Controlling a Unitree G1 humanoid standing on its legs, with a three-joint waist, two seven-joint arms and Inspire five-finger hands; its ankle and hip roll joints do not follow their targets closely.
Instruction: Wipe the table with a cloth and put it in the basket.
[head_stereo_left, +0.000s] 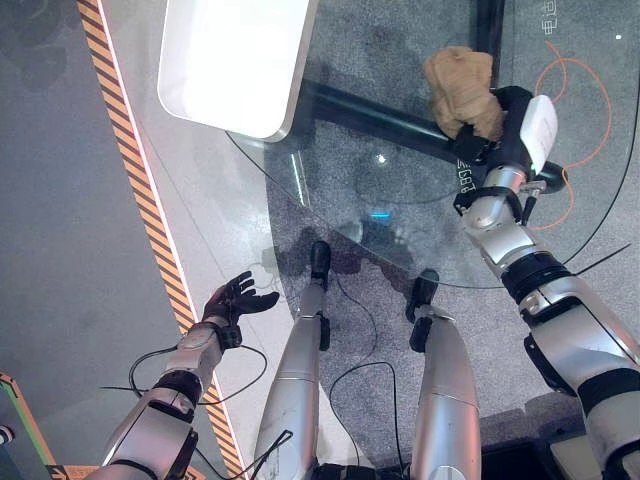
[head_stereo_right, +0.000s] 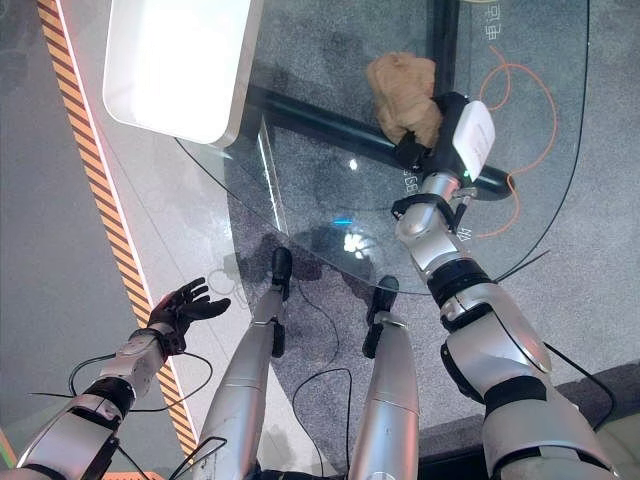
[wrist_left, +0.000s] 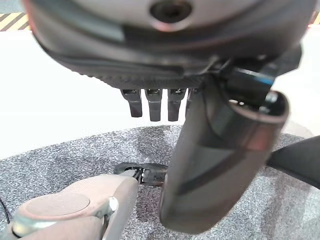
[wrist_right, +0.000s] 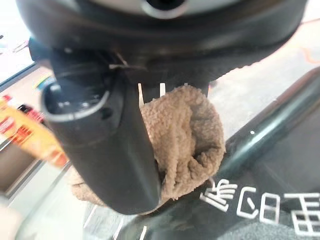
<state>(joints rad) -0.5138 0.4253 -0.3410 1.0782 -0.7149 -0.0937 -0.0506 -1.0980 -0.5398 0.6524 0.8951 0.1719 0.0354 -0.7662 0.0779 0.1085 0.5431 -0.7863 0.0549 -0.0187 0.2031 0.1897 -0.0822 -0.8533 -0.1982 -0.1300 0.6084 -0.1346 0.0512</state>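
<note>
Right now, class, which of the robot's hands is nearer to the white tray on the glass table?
Left. The right hand, shut on the cloth, is over the table, farther from the tray. The left hand hangs open off the table's edge, above the floor.

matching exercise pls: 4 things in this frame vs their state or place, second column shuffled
Things:
1. cloth
2. left hand
3. right hand
4. white tray

States:
A. on the glass table, at its far left part
B. open, off the table's near left edge
C. bunched up, tan, held over the glass
D. fingers shut on the cloth

Pairs: 1-C, 2-B, 3-D, 4-A
</note>
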